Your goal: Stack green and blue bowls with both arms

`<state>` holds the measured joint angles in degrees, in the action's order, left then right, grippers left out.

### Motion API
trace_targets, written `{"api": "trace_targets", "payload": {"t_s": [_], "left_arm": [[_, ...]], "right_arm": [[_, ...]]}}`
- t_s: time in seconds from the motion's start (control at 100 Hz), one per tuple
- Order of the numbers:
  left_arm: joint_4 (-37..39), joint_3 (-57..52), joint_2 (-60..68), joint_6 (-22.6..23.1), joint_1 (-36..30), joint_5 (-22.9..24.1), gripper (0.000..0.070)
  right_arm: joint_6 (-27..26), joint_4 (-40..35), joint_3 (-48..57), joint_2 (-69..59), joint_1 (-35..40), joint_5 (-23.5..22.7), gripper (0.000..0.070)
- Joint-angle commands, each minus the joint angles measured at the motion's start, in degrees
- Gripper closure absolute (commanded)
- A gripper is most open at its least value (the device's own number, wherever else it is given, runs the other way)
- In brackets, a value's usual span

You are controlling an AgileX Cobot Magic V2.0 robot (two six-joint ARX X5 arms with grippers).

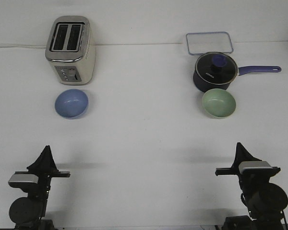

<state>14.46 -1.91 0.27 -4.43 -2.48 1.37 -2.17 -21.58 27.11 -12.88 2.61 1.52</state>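
Observation:
The periwinkle blue bowl (pixel 71 103) stands upright on the white table at the left, just in front of a toaster. The pale sage green bowl (pixel 219 103) stands upright at the right, just in front of a saucepan. Both bowls are empty and far apart. My left gripper (pixel 47 149) is well above the table at the near left, well short of the blue bowl. Its fingers come together in a point and hold nothing. My right gripper (pixel 239 145) is well above the table at the near right, well short of the green bowl, also closed to a point and empty.
A silver two-slot toaster (pixel 70 50) stands behind the blue bowl. A dark lidded saucepan (pixel 215 72) with a purple handle pointing right sits right behind the green bowl. A clear rectangular container (pixel 209 43) lies at the far right.

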Motion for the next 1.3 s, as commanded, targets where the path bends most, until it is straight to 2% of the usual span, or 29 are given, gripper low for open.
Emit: {"api": "trace_targets", "payload": {"t_s": [0.0,0.14,0.25,0.63,0.68,0.81,0.88,1.09,1.29], "left_arm": [[0.6,1.1,-0.1,-0.3,0.1,0.1,0.0688],[0.6,1.1,-0.1,-0.3,0.1,0.1,0.0688],[0.6,1.1,-0.1,-0.3,0.1,0.1,0.0688],[0.6,1.1,-0.1,-0.3,0.1,0.1,0.0688],[0.6,1.1,-0.1,-0.3,0.1,0.1,0.0688],[0.6,1.1,-0.1,-0.3,0.1,0.1,0.0688],[0.6,1.1,-0.1,-0.3,0.1,0.1,0.0688],[0.6,1.1,-0.1,-0.3,0.1,0.1,0.0688],[0.6,1.1,-0.1,-0.3,0.1,0.1,0.0688]], "right_arm": [[-0.9,-3.4,4.8,-3.9,0.0,0.0,0.07],[-0.8,-13.0,14.2,-13.7,0.0,0.0,0.07],[-0.8,-17.7,19.5,-20.5,0.1,-0.1,0.07],[-1.9,-18.8,21.7,-30.9,0.0,0.0,0.0698],[-2.4,-19.1,21.7,-31.3,0.0,0.0,0.0658],[-2.9,-19.3,21.7,-31.5,0.0,0.0,0.0367],[-3.0,-19.1,21.7,-31.4,0.0,0.0,0.0277],[-4.3,-18.9,24.7,-34.6,-0.5,0.0,0.0271],[-3.4,-18.5,33.4,-46.7,-5.0,0.0,0.0271]]}}
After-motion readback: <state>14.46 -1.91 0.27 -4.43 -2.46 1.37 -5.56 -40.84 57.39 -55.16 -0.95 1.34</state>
